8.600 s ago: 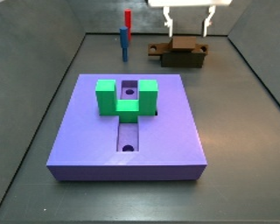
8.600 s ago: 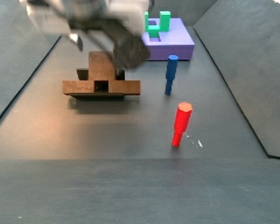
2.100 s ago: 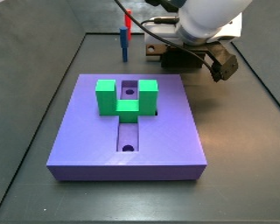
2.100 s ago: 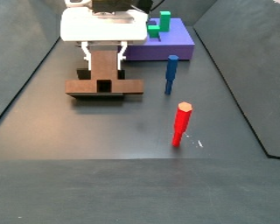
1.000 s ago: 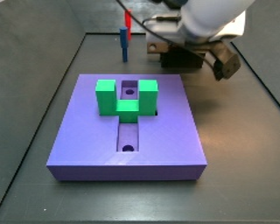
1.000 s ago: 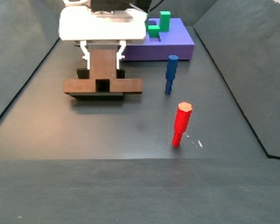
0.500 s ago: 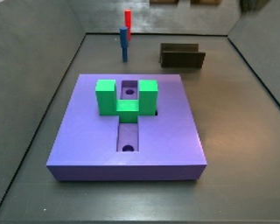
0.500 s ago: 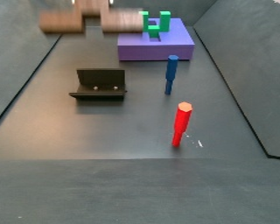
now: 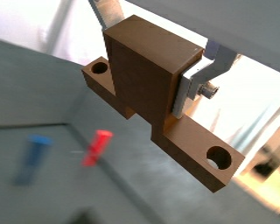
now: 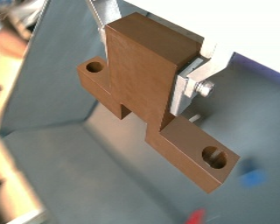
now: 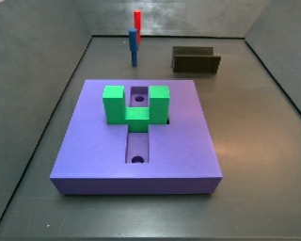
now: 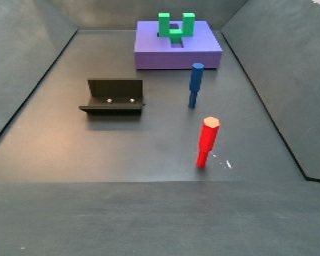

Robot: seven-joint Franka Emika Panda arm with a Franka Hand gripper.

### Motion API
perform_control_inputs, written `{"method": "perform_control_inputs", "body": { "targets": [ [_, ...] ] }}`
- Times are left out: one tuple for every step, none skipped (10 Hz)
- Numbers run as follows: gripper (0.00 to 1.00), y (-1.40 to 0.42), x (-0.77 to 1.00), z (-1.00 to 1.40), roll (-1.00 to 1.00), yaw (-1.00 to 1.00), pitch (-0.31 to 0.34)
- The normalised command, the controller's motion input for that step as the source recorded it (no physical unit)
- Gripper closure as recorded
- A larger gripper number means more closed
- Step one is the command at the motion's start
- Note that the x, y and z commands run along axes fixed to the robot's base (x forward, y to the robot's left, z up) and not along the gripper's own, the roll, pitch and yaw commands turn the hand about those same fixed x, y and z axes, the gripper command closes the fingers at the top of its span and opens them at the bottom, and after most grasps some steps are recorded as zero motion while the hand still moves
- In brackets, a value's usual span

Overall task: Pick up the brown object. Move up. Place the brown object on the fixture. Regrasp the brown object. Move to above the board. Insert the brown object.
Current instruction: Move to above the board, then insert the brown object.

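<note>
The gripper (image 9: 166, 74) is out of both side views — both wrist views show it clamped on the brown object (image 10: 154, 105), high above the floor. The fixture (image 12: 113, 97) sits bare; the board (image 11: 140, 141) lies apart.

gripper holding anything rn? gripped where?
Yes. The gripper is shut on the brown object, clamped across its raised middle part; both holed ends stick out free. It is out of both side views.

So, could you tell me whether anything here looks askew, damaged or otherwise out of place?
Nothing stands out. The gripper, out of both side views, is shut on the brown flat bar with end holes. The dark fixture sits bare, and the purple board with its green U-shaped block looks undisturbed.
</note>
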Motion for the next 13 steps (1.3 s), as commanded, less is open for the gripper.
{"method": "perform_control_inputs", "body": {
  "targets": [
    [1.00,-1.40,-0.90,0.27,-1.00,-0.04,0.045],
    [1.00,-1.40,-0.91,0.25,-1.00,-0.04,0.046],
    [1.00,-1.40,-0.91,0.26,-1.00,-0.04,0.047],
    [1.00,-1.40,-0.95,0.27,-1.00,-0.03,0.044],
    [1.00,-0.74,-0.53,0.13,-1.00,-0.03,0.037],
    [1.00,-0.27,-0.23,0.04,-1.00,-0.02,0.041],
    [1.00,-0.13,-0.13,0.03,-1.00,-0.02,0.032],
    [1.00,-0.10,-0.12,0.03,-1.00,-0.02,0.018],
    [1.00,-0.04,-0.11,0.01,-0.78,-0.01,-0.018],
    [1.00,-0.01,-0.09,0.01,-0.57,-0.01,-0.038],
    [1.00,0.01,-0.07,0.00,-0.35,-0.01,-0.039],
    [1.00,0.01,-0.05,0.00,-0.24,-0.01,-0.040],
    [1.00,0.00,-0.03,-0.02,0.00,0.00,0.000]
  ]
}}
